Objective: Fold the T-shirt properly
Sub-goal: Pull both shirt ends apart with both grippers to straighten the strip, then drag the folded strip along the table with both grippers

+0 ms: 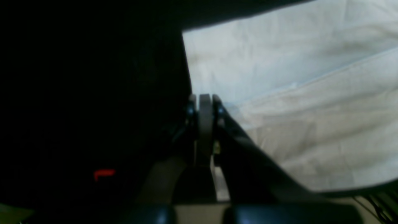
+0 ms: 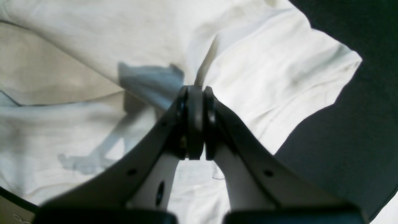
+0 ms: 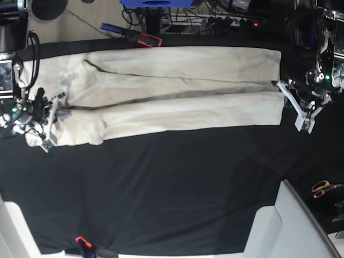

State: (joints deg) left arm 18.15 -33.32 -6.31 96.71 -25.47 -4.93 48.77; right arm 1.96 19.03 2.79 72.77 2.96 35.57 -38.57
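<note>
t-shirt (image 3: 161, 91) edges are sitting pinched in both closed claws, right claw (image 2: 196, 90) on a sleeve, left claw (image 1: 205, 99) on the hem; between them it is lying long across the table (image 3: 177, 188), part folded. next likely calling for a matched lift over.

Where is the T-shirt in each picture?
Left wrist: the T-shirt fills the upper right.
Right wrist: it covers the left and middle.
Base: a long cream strip across the top.
Shared landmark: the black table cover beside it.
</note>
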